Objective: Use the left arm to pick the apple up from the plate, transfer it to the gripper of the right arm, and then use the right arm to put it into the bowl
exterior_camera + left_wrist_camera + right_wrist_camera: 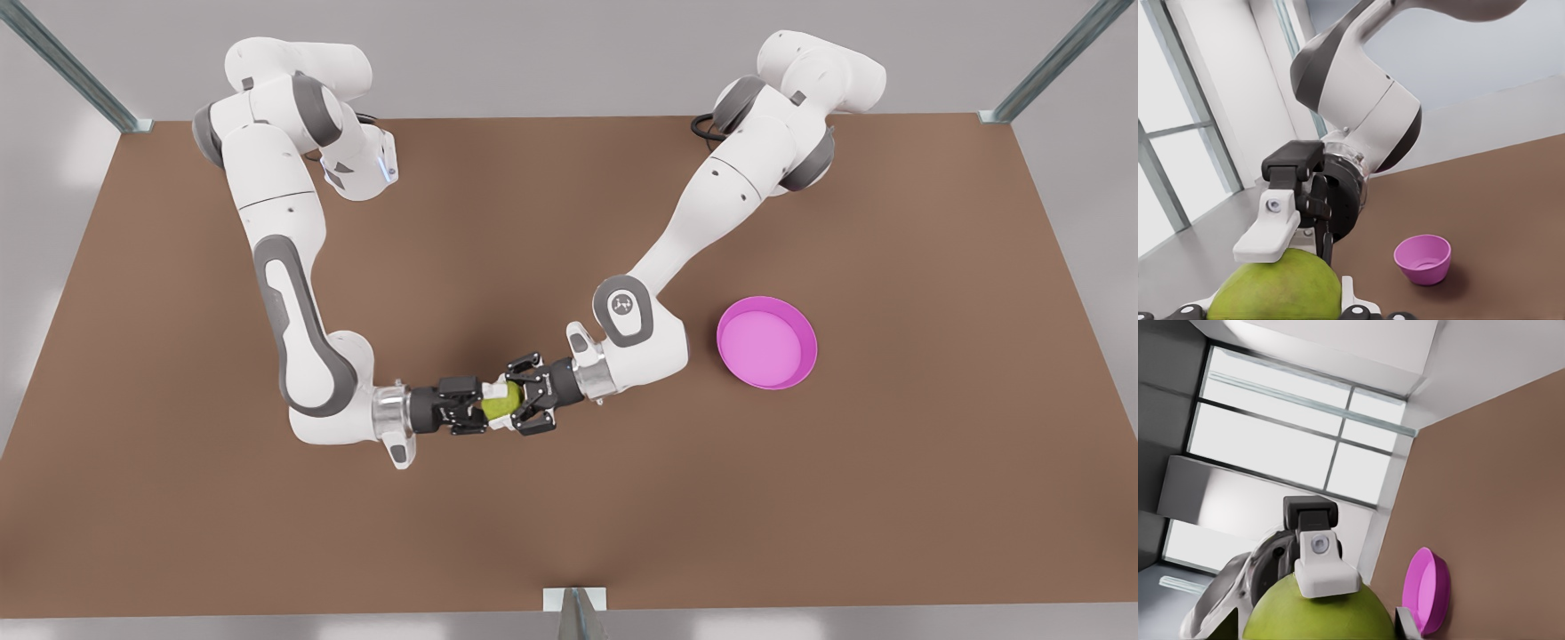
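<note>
yellow-green and round, the apple [1275, 290] sits closest to both wrist cameras, held in the air above the brown table [622, 516], roughly mid-table and toward the front view's near edge. we see it pinched from two sides at once. the left gripper [484, 409] reaches in from the front view's right and is clenched on the apple. in the right wrist view one of its pale pads [1325, 570] presses on the top of the fruit. the gripper of the right arm [516, 398] comes in from the front view's left and also grasps the apple, and the left wrist view shows one of its white pads [1268, 237] lying against the fruit's skin. the two grippers face each other almost nose to nose.

farther off, the bowl [766, 342] stands upright on the table just beyond the right arm's elbow, well apart from the apple. in the right wrist view a pink dish [1426, 590] appears edge-on, and we cannot tell which dish it is.
</note>
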Motion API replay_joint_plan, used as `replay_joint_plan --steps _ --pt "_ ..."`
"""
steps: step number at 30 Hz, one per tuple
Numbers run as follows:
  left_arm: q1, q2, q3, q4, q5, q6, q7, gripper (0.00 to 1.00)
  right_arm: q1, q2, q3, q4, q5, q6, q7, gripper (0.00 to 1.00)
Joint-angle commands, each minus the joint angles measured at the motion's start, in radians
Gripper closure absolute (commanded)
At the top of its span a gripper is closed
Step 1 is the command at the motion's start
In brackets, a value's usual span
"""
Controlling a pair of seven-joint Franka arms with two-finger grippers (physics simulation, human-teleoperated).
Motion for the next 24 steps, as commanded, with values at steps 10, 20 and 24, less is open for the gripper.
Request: replay_joint_plan --steps 10,20,24 --pt "0.003 0.000 0.002 -0.002 0.003 -0.003 0.049 0.00 -0.010 -0.004 -0.001 -0.002 -0.007 0.004 -0.048 0.22" --pt "0.268 -0.283 0.087 -0.372 0.825 -0.283 -0.823 0.00 -0.202 -0.014 -0.001 -0.027 -0.292 -0.149 -0.049 0.22" --pt "0.305 -0.548 0.290 -0.300 1.508 -1.087 -1.611 0.00 -0.334 -0.020 -0.001 -0.033 -0.447 -0.209 -0.045 0.22"
